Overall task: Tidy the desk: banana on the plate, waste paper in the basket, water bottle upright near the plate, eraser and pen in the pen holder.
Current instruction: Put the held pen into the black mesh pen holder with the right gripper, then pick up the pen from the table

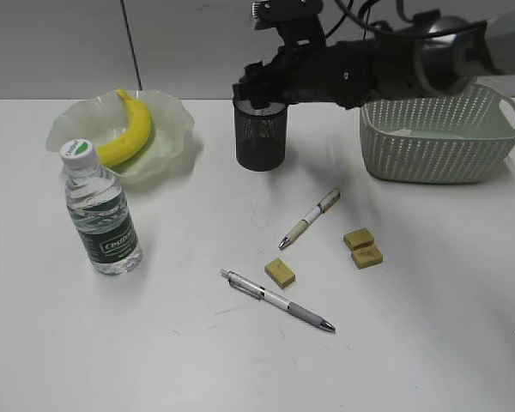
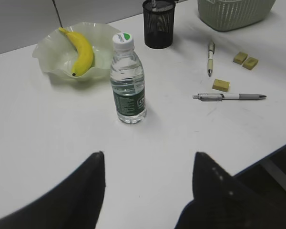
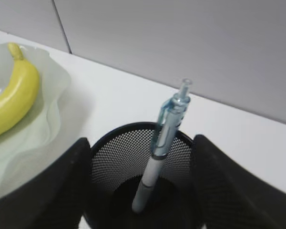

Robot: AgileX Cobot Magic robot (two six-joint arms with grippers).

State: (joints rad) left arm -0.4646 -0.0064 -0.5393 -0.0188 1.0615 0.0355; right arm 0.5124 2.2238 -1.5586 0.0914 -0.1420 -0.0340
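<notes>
Desk [image 1: 86, 343]: basket [image 1: 438, 142] upper right of the exterior view, plate [image 1: 167, 129] upper left with banana [image 1: 133, 133] in it, bottle [image 1: 101, 215] upright just below the plate, pen holder [image 1: 260, 137] top centre. Right gripper [image 3: 140, 186] sits over the holder, jaws apart either side of a pen [image 3: 159, 152] standing inside, not touching it; left gripper [image 2: 148, 186] jaws apart over bare desk, holding nothing. Loose mid-desk: two pens [image 1: 279, 300] [image 1: 309, 219] and three erasers [image 1: 280, 272] [image 1: 359, 239] [image 1: 366, 256].
</notes>
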